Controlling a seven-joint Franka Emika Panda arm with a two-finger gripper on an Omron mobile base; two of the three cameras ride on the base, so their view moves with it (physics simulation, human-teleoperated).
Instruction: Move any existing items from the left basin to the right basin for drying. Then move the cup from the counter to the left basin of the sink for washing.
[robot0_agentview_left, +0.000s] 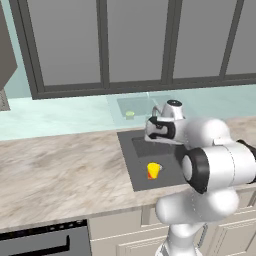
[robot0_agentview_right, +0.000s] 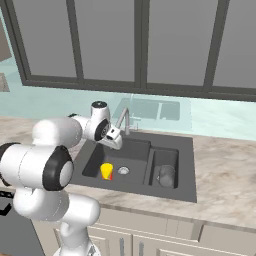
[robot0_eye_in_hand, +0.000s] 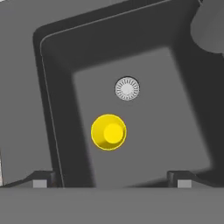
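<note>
Cup (robot0_eye_in_hand: 108, 132) stands upright in the left basin (robot0_eye_in_hand: 175, 113) beside the drain (robot0_eye_in_hand: 127, 89) — I judge it delivered; my gripper (robot0_eye_in_hand: 112, 183) hangs above, jaws wide, holding nothing.

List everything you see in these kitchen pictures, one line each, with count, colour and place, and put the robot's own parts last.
Cup: one, yellow with red-orange patches, upright in the left basin beside the drain.
Cylinder: one, dark grey, in the right basin.
Drain: one, silver, on the left basin's floor.
Left basin: one, dark grey, the wider compartment.
Right basin: one, dark grey, the narrower compartment.
Faucet: one, silver, behind the sink.
Counter: one, beige marble, around the sink.
Windows: several panes, dark frames, behind the counter.
Cabinets: beige, below the counter.
Arm: one, white with dark joints.
Gripper: one, open, above the left basin.
</note>
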